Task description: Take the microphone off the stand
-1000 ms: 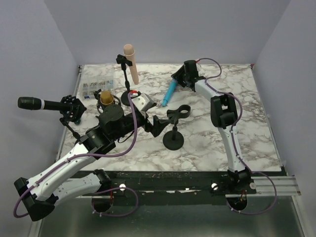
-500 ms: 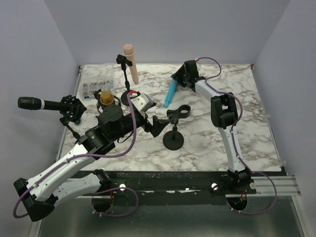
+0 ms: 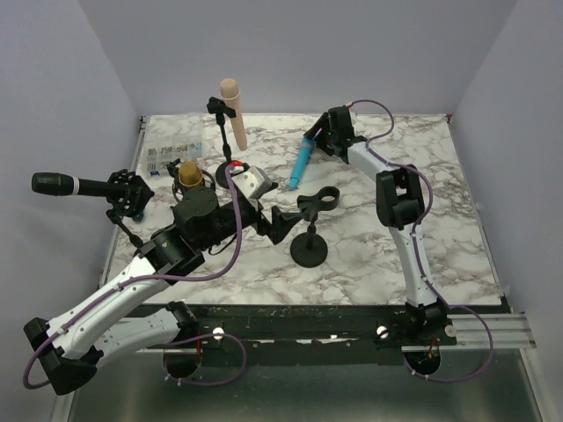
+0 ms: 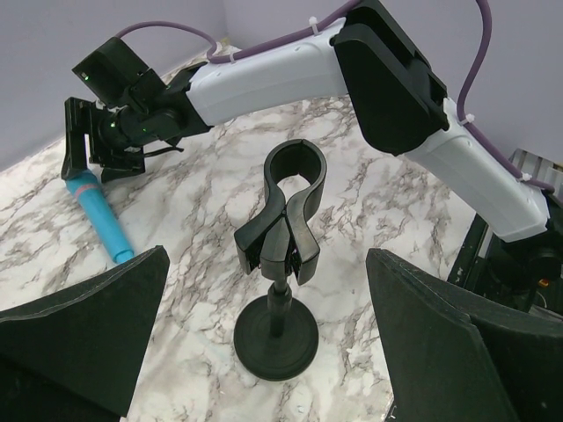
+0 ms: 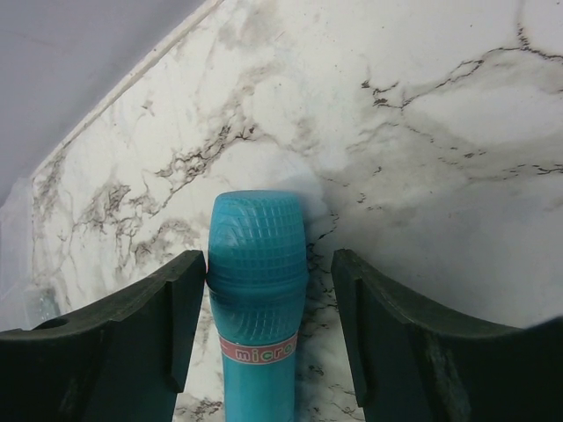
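A blue microphone lies flat on the marble table, clear of the empty black stand. My right gripper is open and straddles the microphone's head. The left finger touches the head, and the right finger stands apart from it. My left gripper is open and empty, just left of the stand. In the left wrist view the stand's open clip sits between the fingers, with the blue microphone beyond it at the left.
A beige microphone stands in a stand at the back. A black microphone is clipped in a stand at the left edge. A gold microphone and a white object sit near the left arm. A printed sheet lies at back left.
The right gripper opened wider around the blue microphone's head at the back of the table. The left arm has not moved.
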`<state>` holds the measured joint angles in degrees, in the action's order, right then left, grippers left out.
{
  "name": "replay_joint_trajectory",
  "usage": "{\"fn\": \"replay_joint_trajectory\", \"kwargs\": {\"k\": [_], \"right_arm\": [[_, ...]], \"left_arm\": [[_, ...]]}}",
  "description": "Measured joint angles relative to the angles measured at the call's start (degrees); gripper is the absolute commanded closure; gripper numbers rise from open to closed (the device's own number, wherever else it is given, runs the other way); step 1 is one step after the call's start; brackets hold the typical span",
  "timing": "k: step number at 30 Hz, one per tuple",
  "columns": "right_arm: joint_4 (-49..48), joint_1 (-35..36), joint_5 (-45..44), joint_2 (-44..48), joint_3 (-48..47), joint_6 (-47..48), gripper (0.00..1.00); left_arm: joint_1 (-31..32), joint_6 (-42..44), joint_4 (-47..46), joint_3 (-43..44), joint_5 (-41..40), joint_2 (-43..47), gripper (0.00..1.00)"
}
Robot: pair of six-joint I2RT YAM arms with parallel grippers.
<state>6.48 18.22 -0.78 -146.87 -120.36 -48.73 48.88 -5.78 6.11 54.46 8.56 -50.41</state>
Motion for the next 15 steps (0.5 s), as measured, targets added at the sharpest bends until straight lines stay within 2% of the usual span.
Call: {"fn": "replay_joint_trajectory", "kwargs": {"k": [3, 9, 15], "right_arm": [[0.0, 0.0, 0.0, 0.0, 0.0, 0.5, 0.30], [0.0, 0.0, 0.2, 0.3, -0.2, 1.8, 0.12], [0.9, -0.3, 3.4, 0.6, -1.1, 3.6, 0.05]], "left_arm": [[0.0, 0.0, 0.0, 0.0, 0.0, 0.2, 0.02], [0.0, 0.0, 0.0, 0.0, 0.0, 0.6, 0.02], [0.0, 0.1, 0.0, 0.0, 0.0, 1.0, 0.02]]}}
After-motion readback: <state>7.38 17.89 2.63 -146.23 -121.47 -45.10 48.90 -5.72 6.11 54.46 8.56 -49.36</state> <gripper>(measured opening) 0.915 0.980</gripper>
